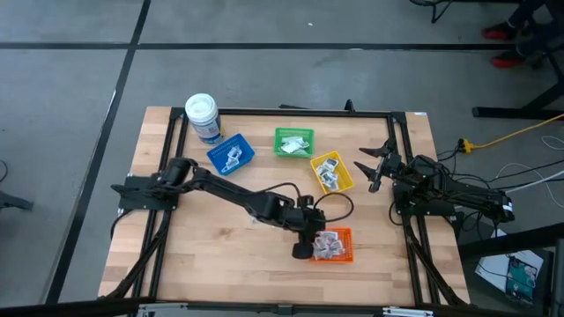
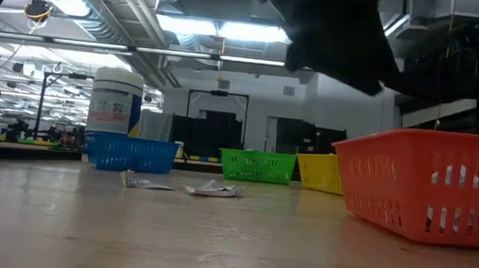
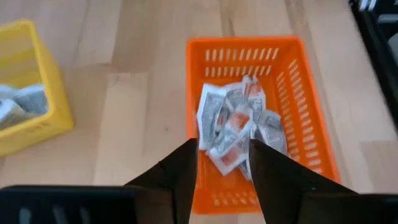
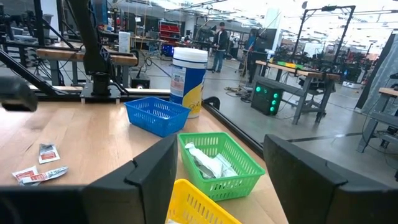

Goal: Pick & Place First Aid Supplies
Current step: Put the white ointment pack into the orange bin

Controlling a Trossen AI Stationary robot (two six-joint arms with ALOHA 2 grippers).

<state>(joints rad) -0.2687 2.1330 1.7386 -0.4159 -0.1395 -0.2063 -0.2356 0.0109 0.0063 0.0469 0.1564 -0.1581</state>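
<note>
The first aid packets are small, white and silvery with red marks, and lie piled in the orange bin, which stands near the table's near edge. My left gripper hovers open above the bin's near-left part, fingers pointing down on either side of the pile's edge. A few loose packets lie flat on the wood. My right gripper waits open by the table's right side, next to the yellow bin.
The blue bin, the green bin and the yellow bin each hold some packets. A white-lidded jar stands at the far left corner. Bare wood lies left of the orange bin. People stand in the room beyond the table.
</note>
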